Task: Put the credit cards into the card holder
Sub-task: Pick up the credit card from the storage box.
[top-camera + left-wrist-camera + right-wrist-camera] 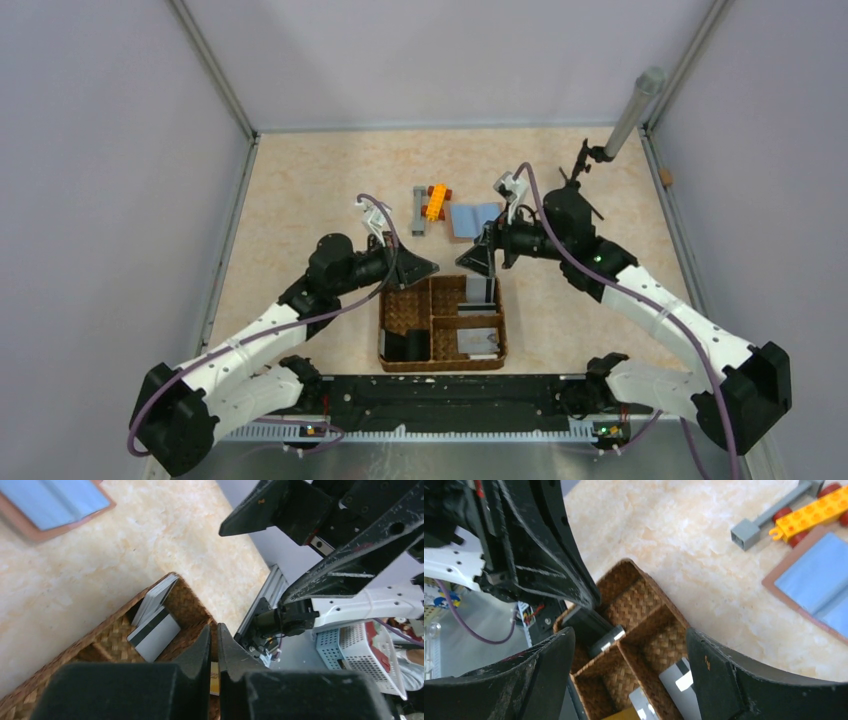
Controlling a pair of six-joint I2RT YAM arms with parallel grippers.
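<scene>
Top external view: one card holder (474, 219) lies open, blue side up, on the worktop (300, 200), just beyond one woven basket (441, 365) of three compartments. The credit cards (480, 291) sit in the basket's right-hand compartments: some stand on edge in the far one, and a grey one lies flat in the near one. From my left wrist I count one black-striped card (154, 632) and a leaning pile (157, 596) too tight to number.

My left jaws are closed at the basket's far edge. A gold sliver (214, 677) shows in their gap; I cannot tell whether it is gripped. My right jaws stand wide apart with nothing in them, between holder and basket, over the far cards.

Black items fill the near part of the left compartment. One grey bar (419, 211) and one orange brick (436, 201) lie left of the holder.
</scene>
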